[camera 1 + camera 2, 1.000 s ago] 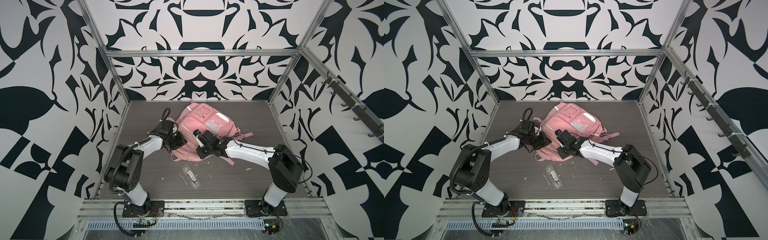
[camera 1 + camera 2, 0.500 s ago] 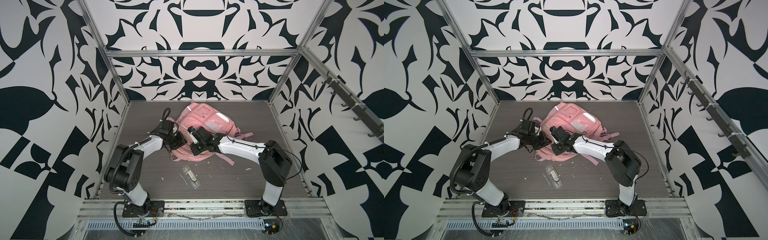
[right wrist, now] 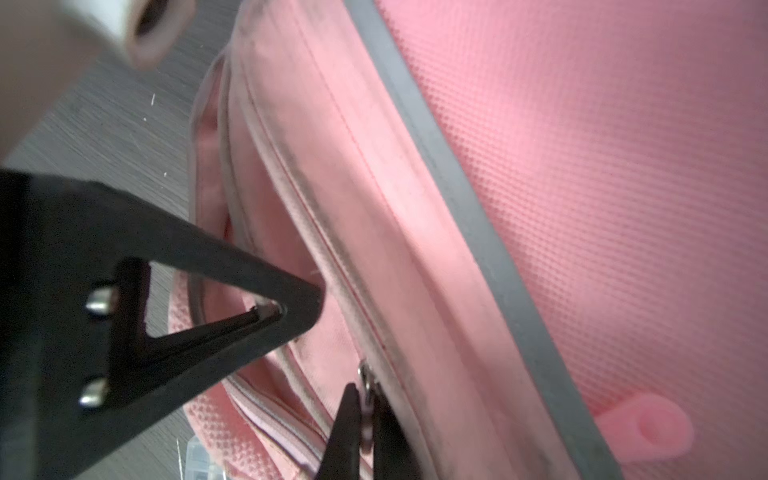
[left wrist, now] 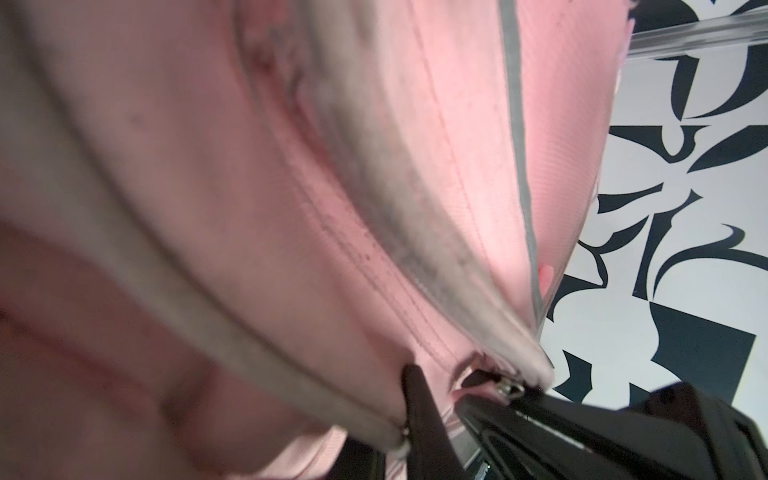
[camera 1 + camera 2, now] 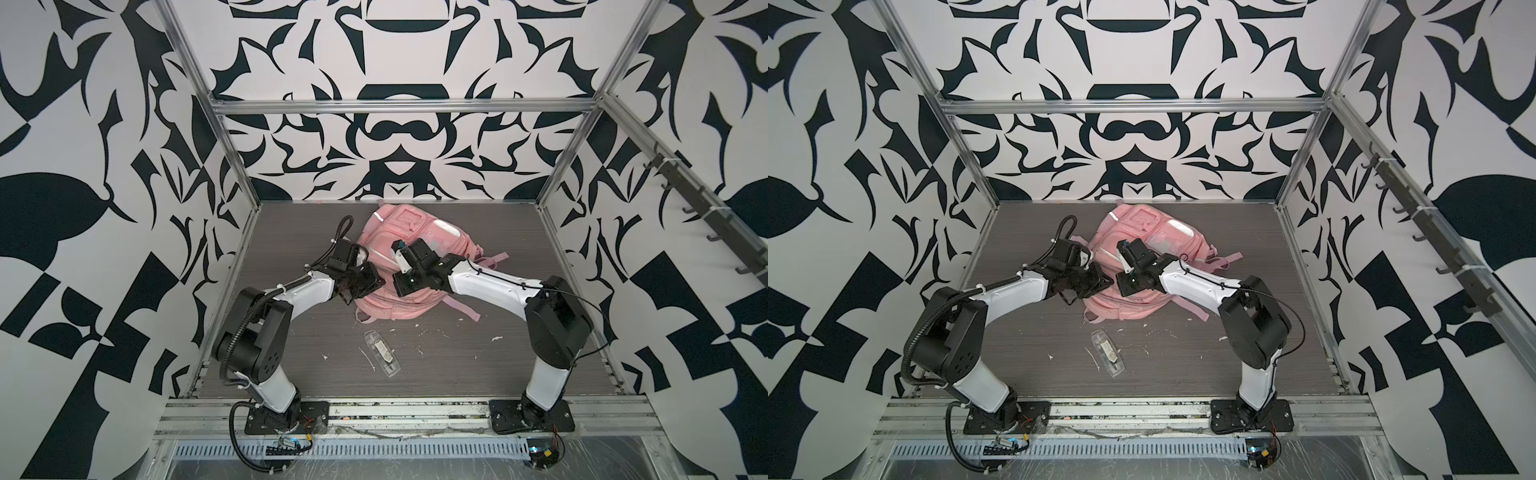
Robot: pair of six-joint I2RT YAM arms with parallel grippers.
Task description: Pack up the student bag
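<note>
Both top views: bag (image 5: 409, 232) lies at rear centre of table (image 5: 478, 353). Left claw (image 5: 375, 282) and right claw (image 5: 397, 286) meet at its near-left edge. Clear case (image 5: 382, 353) lies apart, in front.

Left wrist: left claw (image 4: 436, 388) pinches bag fabric beside the zip pull (image 4: 509, 388).

Right wrist: right claw (image 3: 368, 409) is clamped on the zip pull.
</note>
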